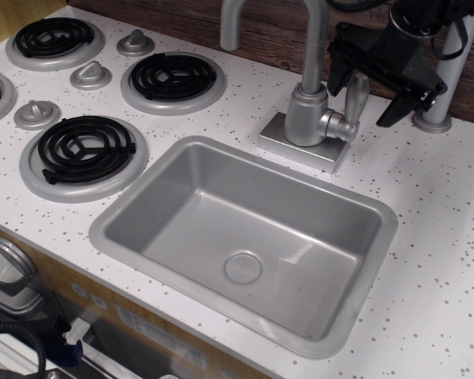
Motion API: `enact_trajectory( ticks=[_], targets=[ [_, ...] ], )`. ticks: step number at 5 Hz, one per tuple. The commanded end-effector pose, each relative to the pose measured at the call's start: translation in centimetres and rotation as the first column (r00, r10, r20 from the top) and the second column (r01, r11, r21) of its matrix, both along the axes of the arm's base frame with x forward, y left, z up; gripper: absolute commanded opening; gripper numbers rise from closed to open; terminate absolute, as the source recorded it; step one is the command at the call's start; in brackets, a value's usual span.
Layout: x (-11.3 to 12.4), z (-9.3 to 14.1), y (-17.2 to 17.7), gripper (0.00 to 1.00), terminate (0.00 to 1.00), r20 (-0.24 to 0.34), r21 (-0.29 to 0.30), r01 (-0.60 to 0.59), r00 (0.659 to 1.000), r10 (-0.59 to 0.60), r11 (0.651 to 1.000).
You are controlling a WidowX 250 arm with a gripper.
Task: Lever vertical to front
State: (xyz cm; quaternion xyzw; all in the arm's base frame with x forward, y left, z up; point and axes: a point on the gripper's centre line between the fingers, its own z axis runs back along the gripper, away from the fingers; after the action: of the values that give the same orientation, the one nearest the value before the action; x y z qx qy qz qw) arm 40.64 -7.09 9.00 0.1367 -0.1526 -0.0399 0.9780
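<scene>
The lever (pixel 354 100) is a small silver-grey paddle standing upright on a round side stub at the right of the faucet body (pixel 306 117). My black gripper (pixel 369 99) hangs open just above and behind it, its left finger (pixel 340 82) behind the paddle's top and its right finger (pixel 398 109) well to the right. The fingers do not touch the paddle. The tall curved spout (pixel 234 20) rises to the left of the lever.
A grey sink basin (pixel 142 197) lies in front of the faucet. Black coil burners (pixel 172 77) and conical silver knobs (pixel 90 75) fill the left of the white speckled counter. A grey post (pixel 442 79) stands right behind the gripper.
</scene>
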Motion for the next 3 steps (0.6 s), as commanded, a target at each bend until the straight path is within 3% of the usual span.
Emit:
enact_trajectory(
  ticks=[1, 3],
  targets=[
    [1.69, 2.77, 0.48, 1.00, 0.00, 0.065, -0.024, 0.028, 0.998, -0.027, 0.999],
    [2.53, 2.20, 0.77, 1.00, 0.00, 0.047, -0.042, 0.031, 0.998, -0.029, 0.999]
  ],
)
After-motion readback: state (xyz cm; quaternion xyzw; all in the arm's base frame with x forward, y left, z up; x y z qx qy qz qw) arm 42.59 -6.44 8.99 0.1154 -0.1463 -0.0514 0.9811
